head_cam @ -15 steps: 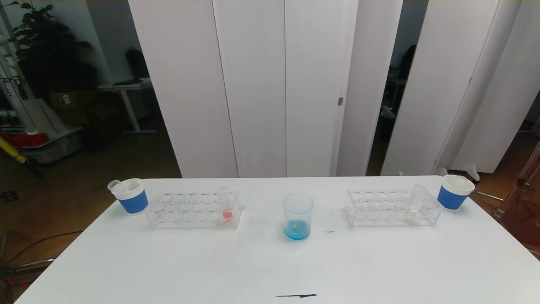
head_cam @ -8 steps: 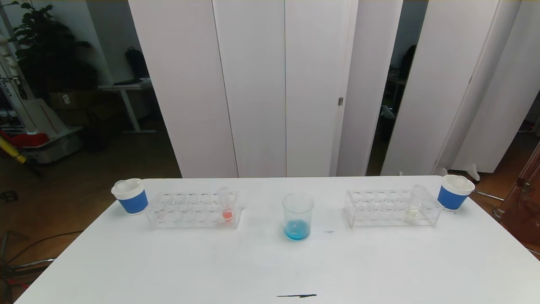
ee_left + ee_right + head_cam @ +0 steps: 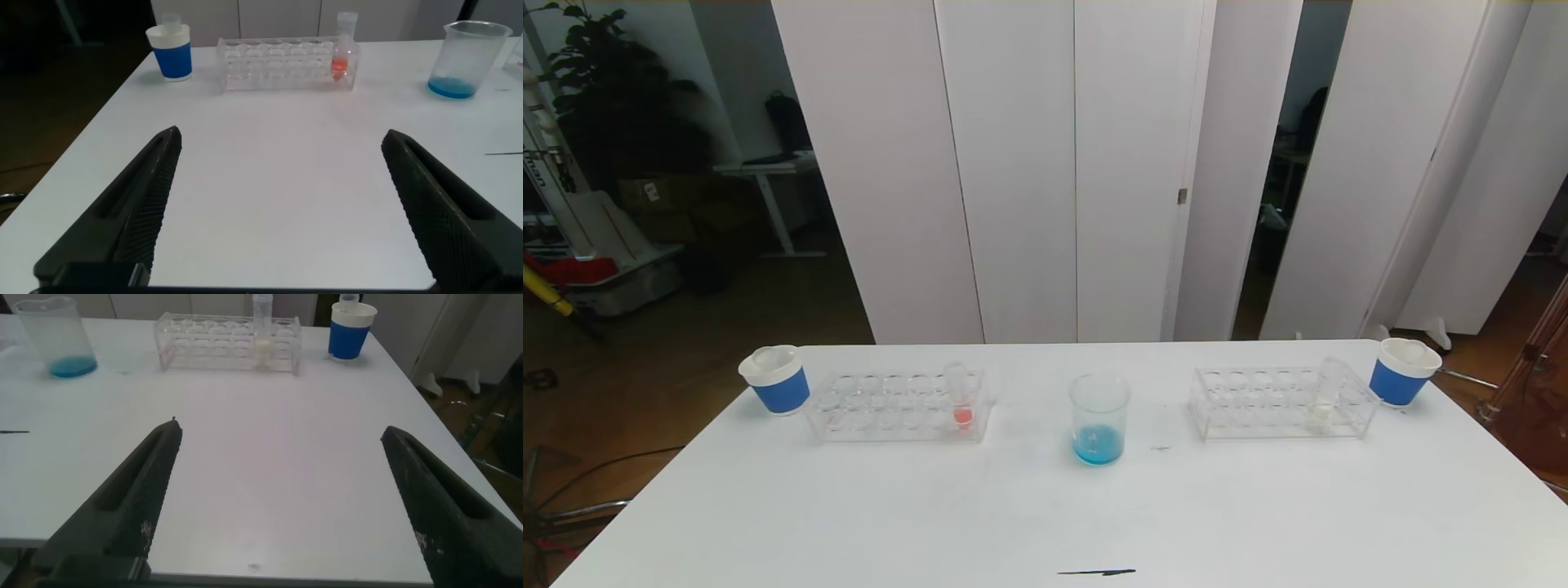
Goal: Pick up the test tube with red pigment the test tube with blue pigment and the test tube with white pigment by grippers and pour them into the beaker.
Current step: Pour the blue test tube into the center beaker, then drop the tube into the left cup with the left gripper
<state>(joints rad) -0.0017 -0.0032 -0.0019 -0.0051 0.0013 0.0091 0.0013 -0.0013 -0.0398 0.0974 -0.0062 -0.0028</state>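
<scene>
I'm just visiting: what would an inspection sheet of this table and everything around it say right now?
Surface: white table, one dark mark near its front edge.
Job's things: beaker at centre holds blue liquid; red tube stands in left rack; white tube stands in right rack.
Clutter: blue-banded cup at far left, another at far right.
Grippers: left tool and right tool open, empty, at the table's near edge.
Cables: some on floor, left.
Surroundings: white panels, plant.
</scene>
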